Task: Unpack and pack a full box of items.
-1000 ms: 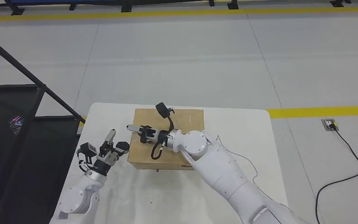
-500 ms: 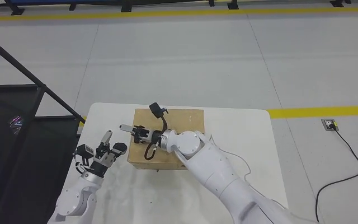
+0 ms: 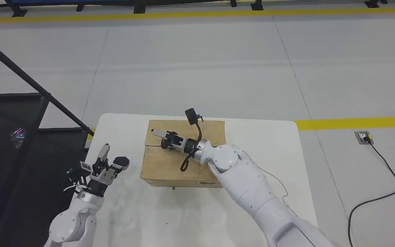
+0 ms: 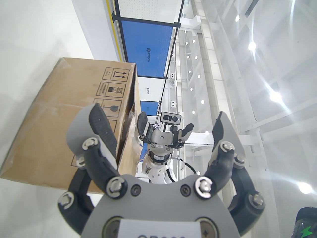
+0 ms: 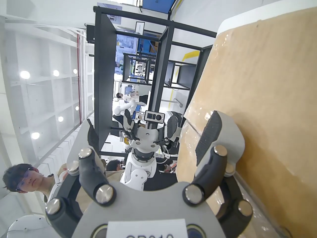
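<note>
A closed brown cardboard box (image 3: 185, 157) stands in the middle of the white table (image 3: 265, 185). Clear tape shines on its top (image 5: 260, 87), and printed handling symbols mark the side (image 4: 69, 115) that faces my left arm. My right gripper (image 3: 159, 138) lies over the left end of the box top, open and holding nothing, one finger (image 5: 215, 130) close against the cardboard. My left gripper (image 3: 111, 155) hovers over the table to the left of the box, apart from it and open, with nothing between its fingers (image 4: 101, 127). The two grippers point at each other.
A black metal frame (image 3: 37, 123) with a dark panel stands just beyond the table's left edge, close to my left arm. Bare tabletop lies to the right of the box and in front of it.
My right gripper reached past the box's left edge, then drew back rightward over the box top. My left gripper moved left, away from the box. Both stayed open.
</note>
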You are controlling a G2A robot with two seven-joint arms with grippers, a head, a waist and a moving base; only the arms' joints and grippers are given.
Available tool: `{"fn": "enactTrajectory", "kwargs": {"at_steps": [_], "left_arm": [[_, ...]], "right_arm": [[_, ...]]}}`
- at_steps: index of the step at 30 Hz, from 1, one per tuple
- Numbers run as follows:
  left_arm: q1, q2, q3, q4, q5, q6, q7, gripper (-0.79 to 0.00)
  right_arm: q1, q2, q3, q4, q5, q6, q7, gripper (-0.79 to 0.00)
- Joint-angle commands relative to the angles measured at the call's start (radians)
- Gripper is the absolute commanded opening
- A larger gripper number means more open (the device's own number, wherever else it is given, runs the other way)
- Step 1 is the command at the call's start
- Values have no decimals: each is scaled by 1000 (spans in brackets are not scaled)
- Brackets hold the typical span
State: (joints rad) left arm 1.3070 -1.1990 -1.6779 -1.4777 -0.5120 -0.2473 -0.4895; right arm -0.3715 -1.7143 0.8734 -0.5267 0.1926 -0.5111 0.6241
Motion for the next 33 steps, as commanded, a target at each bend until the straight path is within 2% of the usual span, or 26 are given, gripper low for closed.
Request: {"fn": "enactTrajectory", "kwargs": {"at_steps": [1,6,11,16,18,22,26,29,31,33], "left_arm": [[0,2,-13,2,-7,4,-8,0],[-3,7,-41,5,-22,11,-27,0],[-6,11,-60,5,-33,15,-43,0],[-10,17,-86,11,-42,20,-68,0],[-13,20,-97,15,-44,21,-80,0],[-18,25,-120,21,-43,20,-101,0],[-17,31,-139,22,-19,4,-109,0],[-17,32,-140,23,-12,1,-111,0],[-17,32,-141,23,-10,1,-111,0],[-17,32,-141,23,-11,1,-111,-1]], "right_arm": [[-26,20,26,-52,-20,5,-6,0],[-132,80,112,-255,-98,54,-33,0],[-300,138,229,-540,-185,106,-53,0],[-476,178,331,-819,-282,161,-101,0],[-536,188,362,-915,-351,204,-145,0],[-666,202,411,-1098,-514,293,-305,0],[-810,214,461,-1221,-658,286,-462,0],[-882,216,474,-1274,-822,431,-590,0],[-879,216,476,-1273,-810,413,-582,0],[-884,216,474,-1276,-850,466,-599,0]]}}
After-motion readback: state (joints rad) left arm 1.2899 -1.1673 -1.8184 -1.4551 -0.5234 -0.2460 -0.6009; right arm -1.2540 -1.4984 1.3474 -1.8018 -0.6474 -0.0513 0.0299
